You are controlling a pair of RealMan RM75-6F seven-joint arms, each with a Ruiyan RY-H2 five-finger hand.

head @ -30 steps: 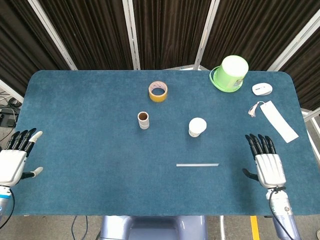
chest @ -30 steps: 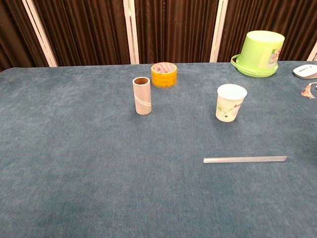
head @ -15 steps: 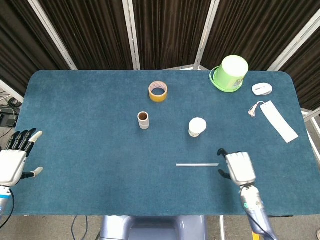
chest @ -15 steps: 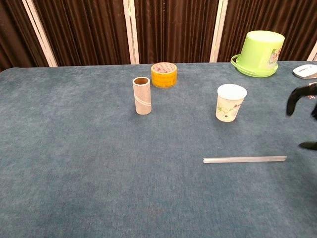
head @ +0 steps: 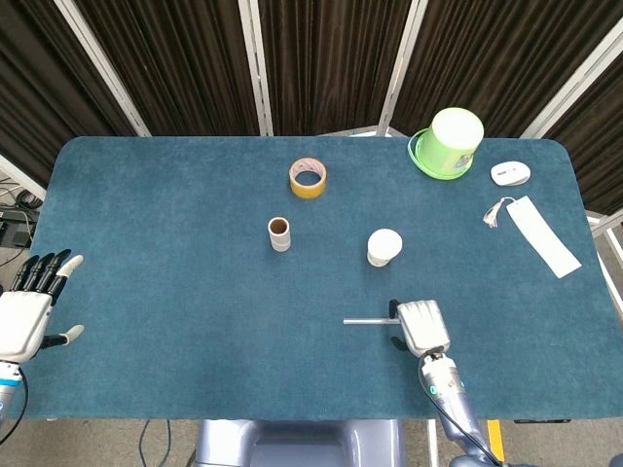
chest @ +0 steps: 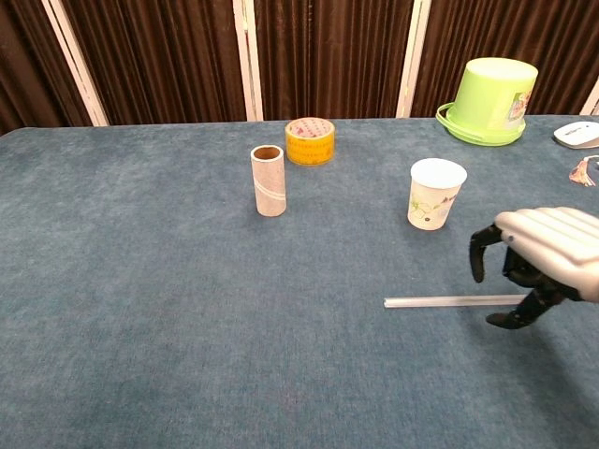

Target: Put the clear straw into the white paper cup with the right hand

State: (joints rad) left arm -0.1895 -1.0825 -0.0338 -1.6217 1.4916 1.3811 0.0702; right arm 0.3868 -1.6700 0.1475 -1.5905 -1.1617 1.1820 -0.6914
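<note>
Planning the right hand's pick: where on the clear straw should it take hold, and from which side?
Judging by its pose, pinch the clear straw near its right end, from above: it lies flat on the table and the right hand hovers over that end.

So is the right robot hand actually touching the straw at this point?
Cannot tell. In the chest view the right robot hand arches over the straw with fingers curled down around its end, but neither contact nor gap shows plainly. The head view hides that end.

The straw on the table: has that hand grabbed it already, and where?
Not yet, by the look of it. The right hand arches over the clear straw at its right end, which lies flat on the table; contact cannot be told.
</note>
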